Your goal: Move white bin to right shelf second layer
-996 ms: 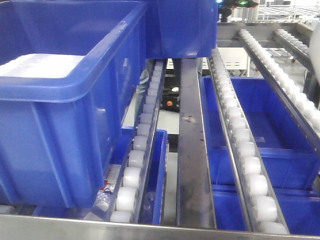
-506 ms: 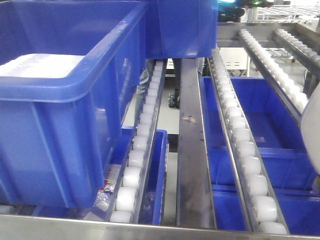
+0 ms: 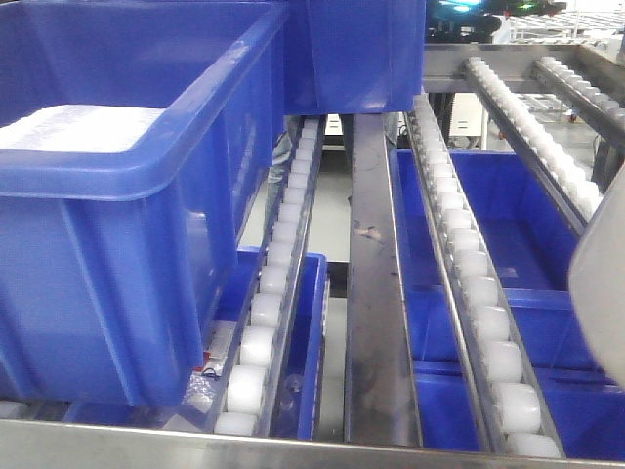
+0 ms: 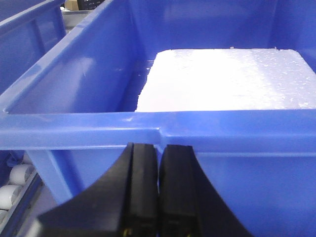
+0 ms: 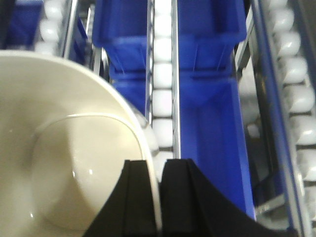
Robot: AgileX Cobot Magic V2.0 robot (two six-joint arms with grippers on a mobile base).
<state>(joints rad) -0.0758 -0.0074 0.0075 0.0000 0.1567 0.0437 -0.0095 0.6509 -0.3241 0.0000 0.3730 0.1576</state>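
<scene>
The white bin (image 5: 74, 163) is a glossy cream tub filling the lower left of the right wrist view. My right gripper (image 5: 157, 170) is shut on its rim, one finger inside and one outside. In the front view a slice of the white bin (image 3: 601, 293) shows at the right edge, hanging above the roller rows of the right shelf second layer (image 3: 469, 264). Those rollers (image 5: 163, 74) also run beneath the bin. My left gripper (image 4: 159, 153) is shut on nothing, just short of a blue crate's rim (image 4: 98, 128).
A large blue crate (image 3: 127, 244) holding a white foam block (image 3: 78, 127) sits on the rollers at left. Another blue crate (image 3: 352, 49) stands behind it. Further blue crates (image 3: 508, 225) lie on the tier below. A grey steel rail (image 3: 371, 293) runs down the middle.
The white bin has come further into the front view from the right edge, moving left and down over the rollers. The left side looks unchanged.
</scene>
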